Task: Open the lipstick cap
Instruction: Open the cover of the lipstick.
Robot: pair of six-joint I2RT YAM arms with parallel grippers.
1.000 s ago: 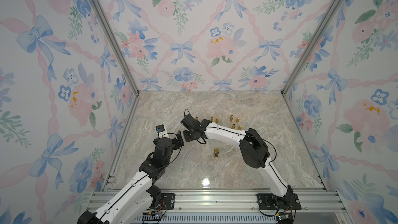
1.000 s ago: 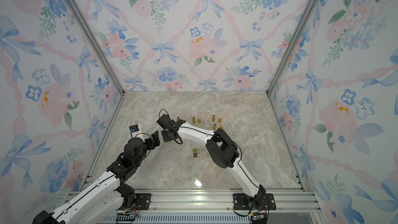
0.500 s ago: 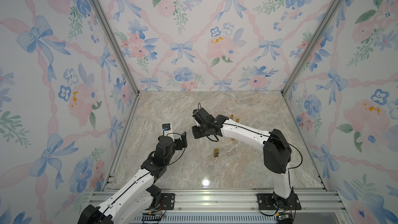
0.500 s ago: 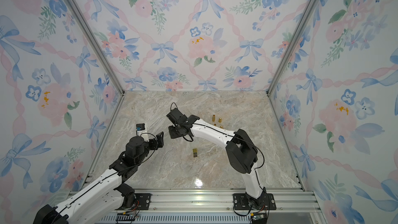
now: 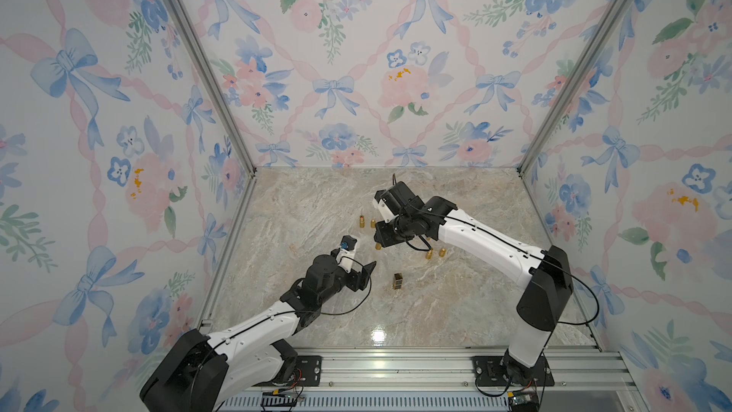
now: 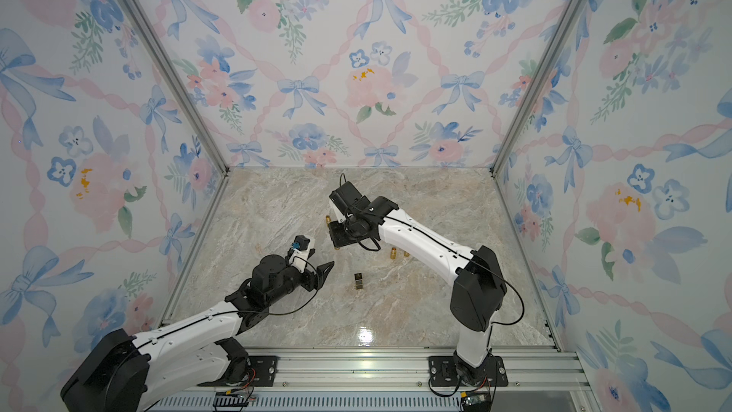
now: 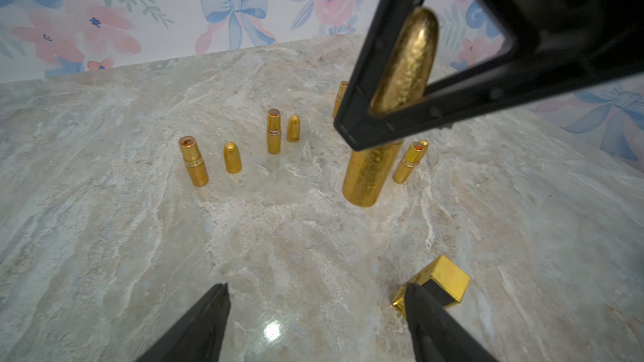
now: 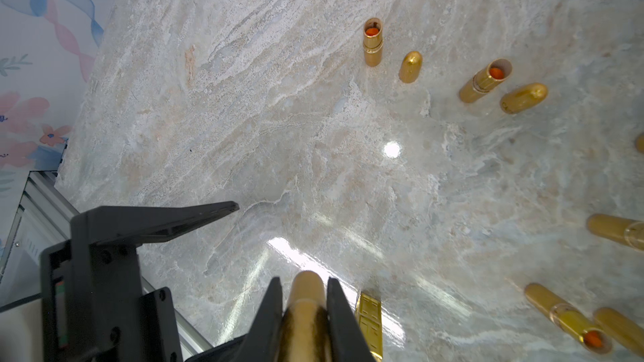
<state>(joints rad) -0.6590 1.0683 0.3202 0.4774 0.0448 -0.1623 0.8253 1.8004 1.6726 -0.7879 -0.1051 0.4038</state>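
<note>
My right gripper (image 5: 382,241) is shut on a hammered gold lipstick (image 7: 369,175) and holds it upright, round cap (image 7: 416,47) uppermost and base well above the marble table (image 5: 325,208). In the right wrist view the gold tube (image 8: 306,290) sticks out past the black fingertips. Nearer the front, my left gripper (image 5: 362,275) hovers low over the table, open and empty. The left wrist view shows bare marble between its fingers (image 7: 209,322).
A square gold lipstick (image 5: 398,280) stands just right of the left gripper, close to one finger in the left wrist view (image 7: 442,280). Several opened gold lipsticks (image 7: 193,161) and loose round caps (image 7: 232,157) stand beyond and right of the right gripper. Floral walls (image 5: 119,192) enclose three sides.
The right arm has swung rightward, carrying the gold lipstick. The left gripper has shifted well to the right and stays open.
</note>
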